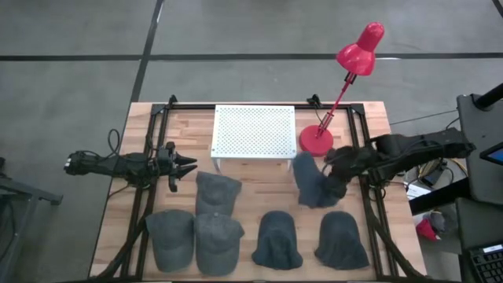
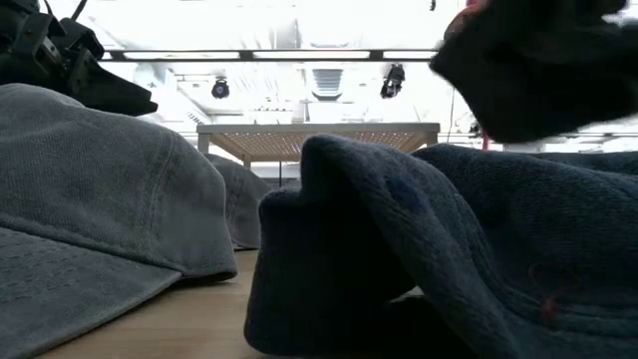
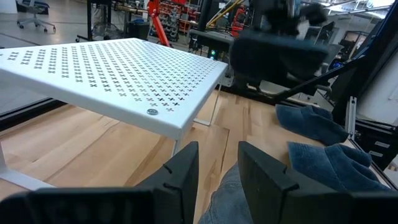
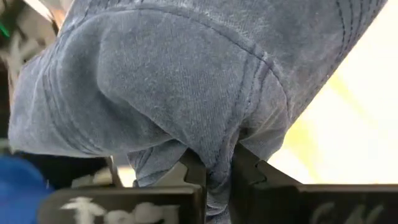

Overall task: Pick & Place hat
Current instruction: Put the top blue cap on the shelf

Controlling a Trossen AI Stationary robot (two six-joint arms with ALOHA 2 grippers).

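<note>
While you work, go from the left: your left pincer (image 1: 189,164) hangs at the left edge of the surface (image 1: 259,169), fingers parted and grasping nothing, pointed toward the white perforated rack (image 1: 253,130); leave it parked there, since it sits close to the grey caps (image 1: 218,192) and any swing could drag one. Moving right, the rack stands at the far middle, the likely drop spot, though the task does not name one, so treat that as a guess. Next comes the red lamp (image 1: 317,140), whose base sits just beside the rack's right end. Your right pincer (image 4: 216,163) is clenched on a fold of the dark hat (image 1: 313,182), which hangs lifted off the surface just near of the lamp base. Carry it high enough that the dangling cloth clears the rack's edge, and steer leftward around the lamp stem (image 1: 339,98) rather than through it. The grip is on a thin pinch of fabric, so move smoothly; a jerk may let it slip. Let go only once the hat's weight rests on something. Several things you cannot judge well: the low view is nearly filled by a beanie (image 2: 449,249) and a cap (image 2: 100,189), the right wrist view shows mostly cloth, and how far the hat hangs above the surface is not clear.
</note>
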